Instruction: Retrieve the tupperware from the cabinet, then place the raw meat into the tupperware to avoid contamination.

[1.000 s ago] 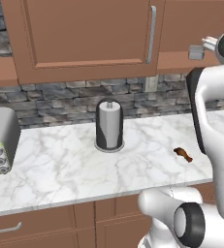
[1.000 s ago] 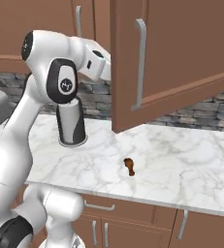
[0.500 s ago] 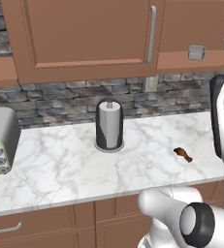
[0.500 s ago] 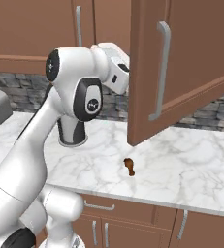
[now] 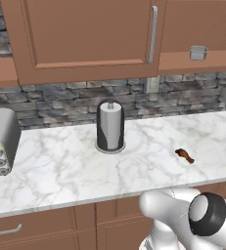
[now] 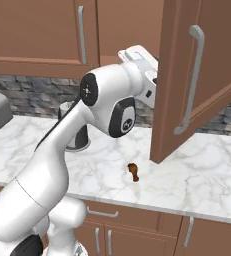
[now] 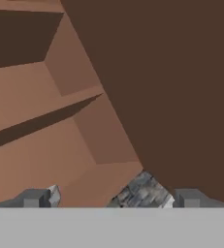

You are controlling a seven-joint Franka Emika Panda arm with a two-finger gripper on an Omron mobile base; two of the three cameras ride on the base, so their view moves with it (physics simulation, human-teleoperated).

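The tool (image 7: pixel 111 198) is held fully open and empty, raised in front of the cabinet (image 5: pixel 85 39). The tupperware (image 5: pixel 198 52) is seen on the cabinet's shelf. The raw meat (image 5: pixel 184 155) lies on the surface (image 5: pixel 60 166), right of the paper towel roll (image 5: pixel 110 126), its thin end angled toward the front edge.

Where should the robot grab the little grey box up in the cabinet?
Probably across the tupperware's two short sides, coming in straight from the front through the open cabinet. It sits flat on the bottom shelf, small and shallow, so the open gripper should fit around it; shelf space above looks tight.
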